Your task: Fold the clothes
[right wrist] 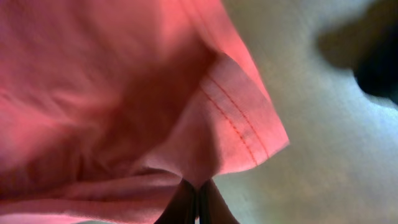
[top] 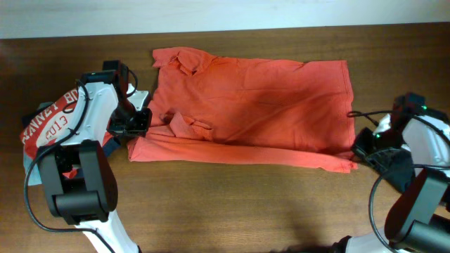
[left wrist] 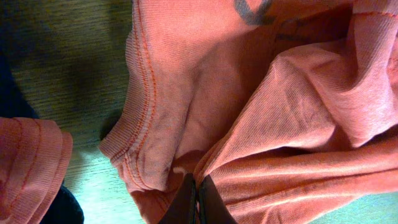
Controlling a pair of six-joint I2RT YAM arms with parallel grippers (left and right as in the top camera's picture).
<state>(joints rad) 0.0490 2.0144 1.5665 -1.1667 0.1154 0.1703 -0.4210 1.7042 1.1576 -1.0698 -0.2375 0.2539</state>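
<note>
Overhead, the orange-red shirt (top: 253, 105) lies spread across the middle of the bench (top: 225, 211), sleeves toward my left and its straight bottom hem toward my right. Its near edge is turned over into a long narrow band running the whole width, and the near sleeve (top: 184, 126) sits bunched in creases on top of the body. Up close the cloth is a soft, fine-ribbed knit with double rows of stitching along the hems. A red tee (top: 49, 119) with white lettering lies crumpled at the far left of the bench, partly under my left arm.

My left arm reaches in from the near left side, its wrist turned toward the shirt, and my left hand (left wrist: 197, 186) sits at the shirt's near left corner. Its fingers are pressed together on a fold of the orange-red cloth just beside the sleeve hem. My right arm stands at the right edge of the bench. My right hand (right wrist: 198, 198) points at the shirt's near right corner, fingers closed tight on the cloth right by the stitched hem.
</note>
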